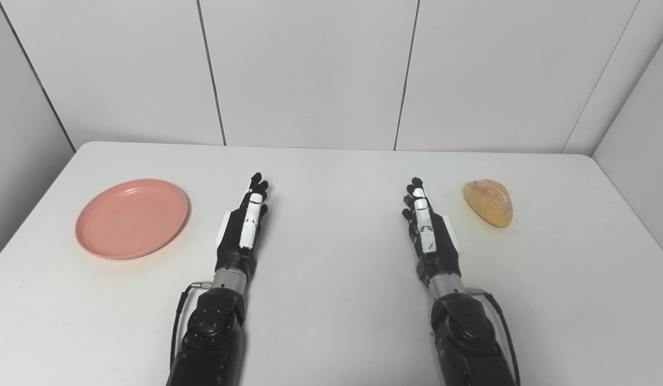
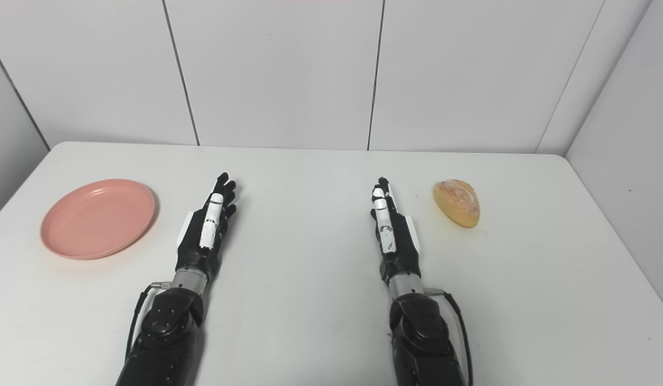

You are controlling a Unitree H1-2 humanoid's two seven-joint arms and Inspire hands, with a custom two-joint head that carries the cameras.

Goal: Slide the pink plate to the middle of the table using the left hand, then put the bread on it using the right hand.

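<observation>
Pink plate [image 1: 132,218] left, bread [image 1: 489,202] right, both hands between.

Black arms [image 1: 213,332], white-striped black hands [image 1: 244,225].

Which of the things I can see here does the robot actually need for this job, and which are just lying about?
Needed for the job:
pink plate
bread
left robot hand, open, holding nothing
right robot hand, open, holding nothing

Just there:
white table, bearing everything
grey wall panels behind
Nothing else lies on the table.
</observation>
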